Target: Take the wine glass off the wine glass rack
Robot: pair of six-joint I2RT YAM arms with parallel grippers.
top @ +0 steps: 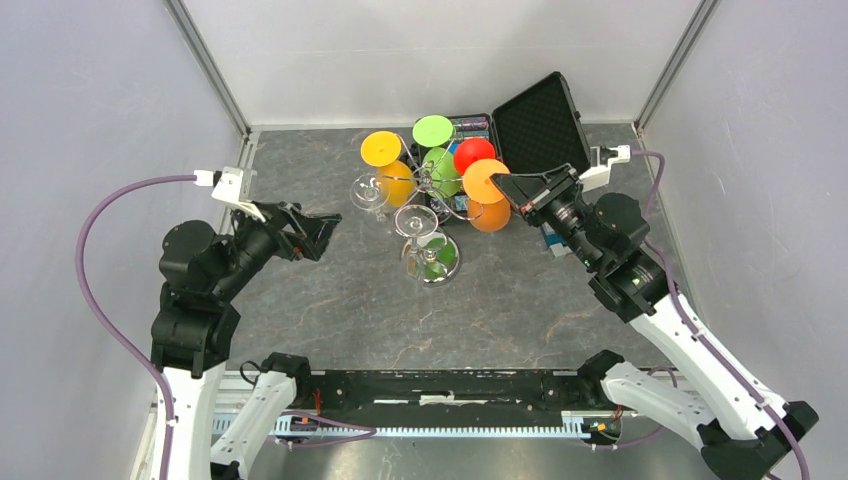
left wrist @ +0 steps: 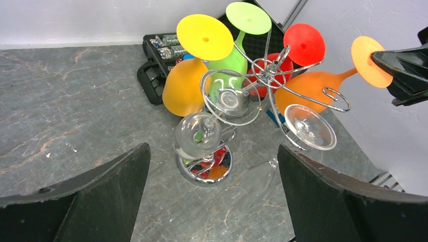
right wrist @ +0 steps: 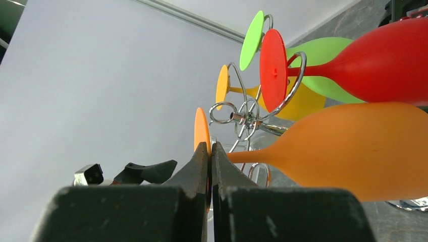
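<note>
Toward the back of the grey table (top: pixel 300 320), before the open black case (top: pixel 540 120), stood the wine glass rack (left wrist: pixel 204 169), hung with coloured and clear glasses. The orange wine glass (right wrist: pixel 353 151) lay tilted at its right side, its foot pinched between the closed fingers of the right gripper (right wrist: pixel 209 148). The left gripper (top: pixel 328 238) gaped wide and empty, well apart to the left.

One wine glass rack (left wrist: pixel 202 176) stands on the surface. It carries six glasses. Four are coloured: one yellow wine glass (left wrist: pixel 184 88), one green wine glass (left wrist: pixel 229 63), one red wine glass (left wrist: pixel 303 44) and one orange wine glass (left wrist: pixel 308 85). Two are clear: the nearer clear glass (left wrist: pixel 229 98) and the farther clear glass (left wrist: pixel 309 126). There is one black case (top: pixel 540 120). There are two claws: the left claw (top: pixel 325 235) and the right claw (top: pixel 500 182).
</note>
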